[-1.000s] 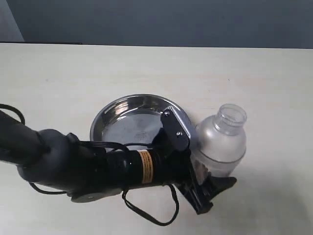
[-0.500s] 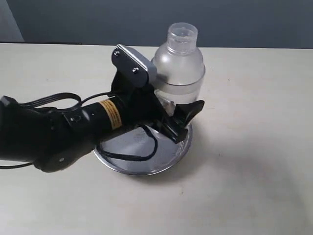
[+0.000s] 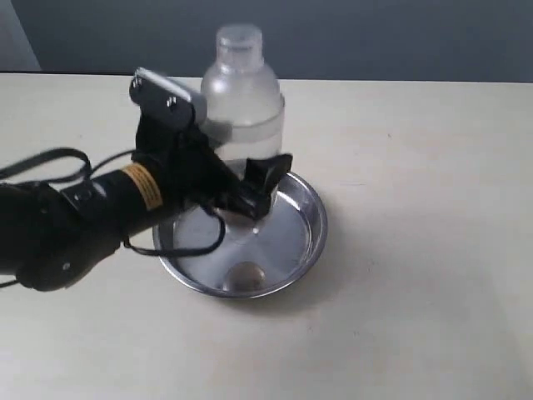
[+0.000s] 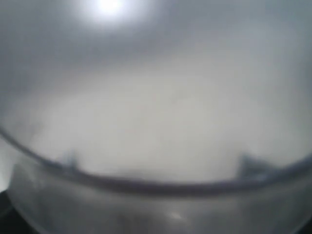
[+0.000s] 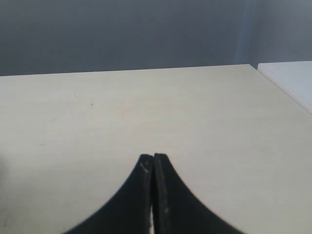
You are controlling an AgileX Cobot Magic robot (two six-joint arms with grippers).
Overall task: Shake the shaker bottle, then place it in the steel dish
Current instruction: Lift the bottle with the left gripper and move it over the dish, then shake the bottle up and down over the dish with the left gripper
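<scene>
The shaker bottle [image 3: 241, 100] is frosted with a small clear cap and stands upright in my left gripper [image 3: 254, 179], which is shut on its lower body. It is held over the far middle part of the steel dish [image 3: 310, 237], a round shiny dish on the table. The bottle is held clear of the dish. In the left wrist view the blurred frosted wall of the bottle [image 4: 156, 122] fills the picture. My right gripper [image 5: 153, 158] is shut on nothing above bare table and does not show in the exterior view.
The black left arm [image 3: 75, 221] with its loose cables reaches in from the left edge and partly covers the dish's left rim. The beige table [image 3: 433, 208] runs back to a dark wall. A brownish reflection [image 3: 244, 275] lies in the dish's bottom.
My left gripper has carried the bottle from the dish's right side up and leftward across the dish. The bottle has gone from tilted to upright. The right gripper shows no earlier frame.
</scene>
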